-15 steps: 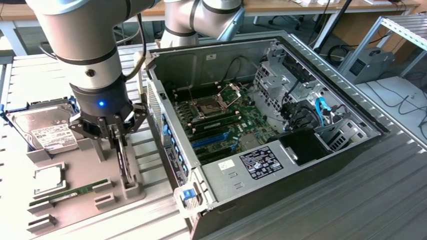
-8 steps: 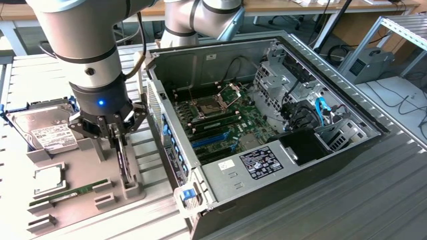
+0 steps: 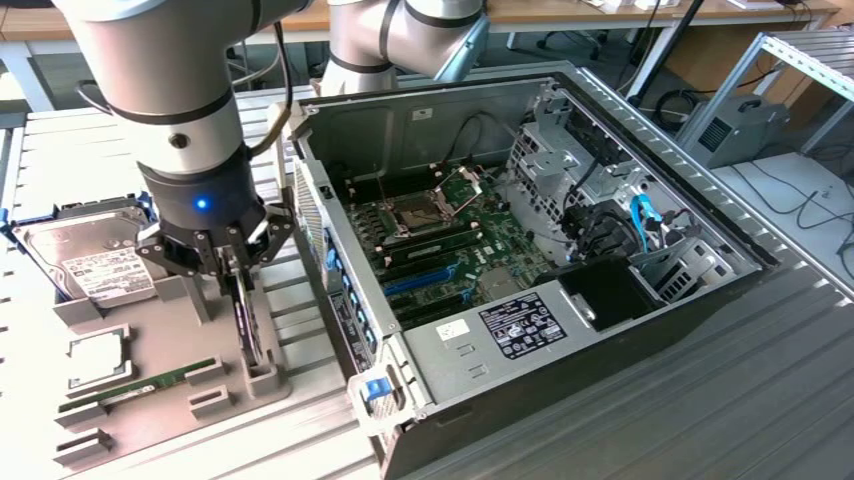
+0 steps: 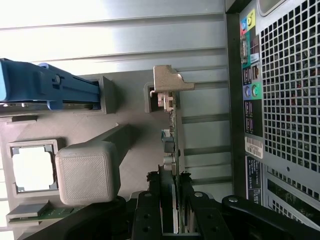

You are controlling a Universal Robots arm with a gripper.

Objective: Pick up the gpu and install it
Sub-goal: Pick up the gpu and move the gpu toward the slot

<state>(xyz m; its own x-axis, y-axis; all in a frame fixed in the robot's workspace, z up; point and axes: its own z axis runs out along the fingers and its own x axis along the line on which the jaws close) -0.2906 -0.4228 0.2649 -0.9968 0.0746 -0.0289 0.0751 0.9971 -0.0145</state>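
Observation:
The gpu (image 3: 246, 322) is a thin dark card standing on edge in the grey parts holder (image 3: 160, 350), beside the open computer case (image 3: 534, 330). My gripper (image 3: 235, 285) comes down on it from above. In the wrist view the gpu (image 4: 172, 145) runs away from the gripper (image 4: 169, 180), its silver bracket (image 4: 169, 81) at the far end by a holder slot. A black finger (image 4: 150, 200) presses on each side of the card's edge, so the gripper is shut on it. Whether the card has left its slots I cannot tell.
On the holder lie a silver hard drive (image 3: 94, 262) in a blue caddy (image 4: 45, 85), a CPU (image 3: 96, 358) and a green RAM stick (image 3: 140, 385). A grey post (image 4: 87, 172) stands close by the gripper. The case wall (image 3: 327, 260) rises just beside the card; the motherboard (image 3: 441, 240) lies inside.

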